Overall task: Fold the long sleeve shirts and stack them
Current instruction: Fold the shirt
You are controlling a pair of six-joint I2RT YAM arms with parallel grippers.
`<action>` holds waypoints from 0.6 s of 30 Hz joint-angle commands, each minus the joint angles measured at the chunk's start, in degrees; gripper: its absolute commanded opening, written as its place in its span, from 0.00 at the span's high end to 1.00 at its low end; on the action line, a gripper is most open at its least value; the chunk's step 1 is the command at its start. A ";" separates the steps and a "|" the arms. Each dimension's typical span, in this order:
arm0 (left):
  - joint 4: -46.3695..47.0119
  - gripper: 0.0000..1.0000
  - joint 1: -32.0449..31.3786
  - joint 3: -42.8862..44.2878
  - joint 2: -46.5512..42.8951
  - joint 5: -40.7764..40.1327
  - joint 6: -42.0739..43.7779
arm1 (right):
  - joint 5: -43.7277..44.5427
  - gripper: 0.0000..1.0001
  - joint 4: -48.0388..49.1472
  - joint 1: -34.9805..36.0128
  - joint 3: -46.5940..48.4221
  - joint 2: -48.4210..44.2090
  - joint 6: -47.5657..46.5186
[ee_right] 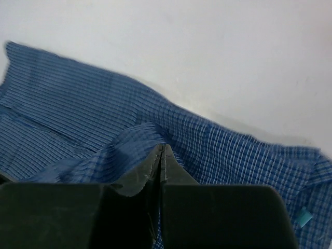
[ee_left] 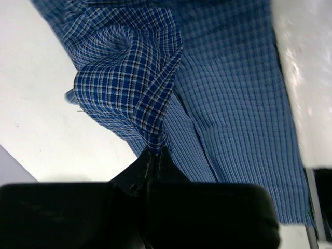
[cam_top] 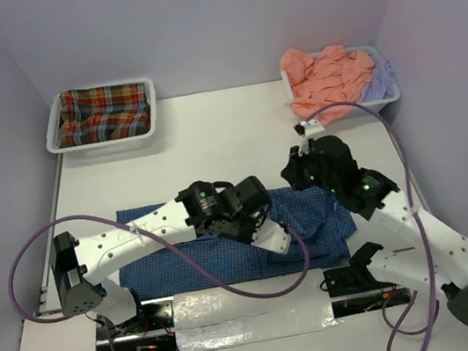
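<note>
White table [cam_top: 227, 132], lavender walls. The blue checked shirt [cam_top: 195, 266] lies at 6 o'clock, rumpled at its 3 o'clock end. Your left gripper [ee_left: 155, 151] pinches a raised fold of it; your right gripper is empty. By my judgement folding is in hand. Next, open your right gripper, then your left.

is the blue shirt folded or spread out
Mid-fold: the blue shirt lies mostly flat, but left gripper pinches raised cloth.

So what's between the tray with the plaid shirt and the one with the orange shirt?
Nothing. The top view shows only bare table between the left tray with the red-green plaid shirt and the right tray with the salmon shirt.
</note>
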 commanded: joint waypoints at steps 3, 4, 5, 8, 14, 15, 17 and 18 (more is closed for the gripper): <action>-12.26 1.00 -4.51 6.30 0.55 -9.99 -0.76 | -0.37 1.00 0.23 -0.13 -3.76 7.23 3.11; -14.27 1.00 -4.95 8.22 0.64 -10.79 -1.38 | -1.07 1.00 0.84 -0.30 -4.46 7.76 3.46; -15.16 1.00 -5.83 9.11 0.64 -11.49 -1.82 | -1.25 1.00 1.98 -0.13 -4.81 8.37 3.47; -17.54 0.99 -8.03 11.75 0.72 -12.38 -3.05 | -4.14 1.00 3.92 -0.04 -6.04 11.18 2.76; -17.81 0.99 -12.08 8.95 3.44 -15.10 -3.41 | -11.61 1.00 6.21 2.16 -8.42 17.42 3.46; -17.81 1.00 -12.08 9.12 4.14 -15.10 -3.32 | -12.76 1.00 6.38 2.68 -9.38 18.04 3.73; -17.11 0.99 -12.08 9.65 4.07 -15.10 -2.53 | -15.74 1.00 7.35 3.99 -11.39 19.62 4.78; -16.84 0.99 -12.08 10.61 3.80 -15.36 -2.35 | -16.45 1.00 7.70 4.70 -11.93 20.15 5.74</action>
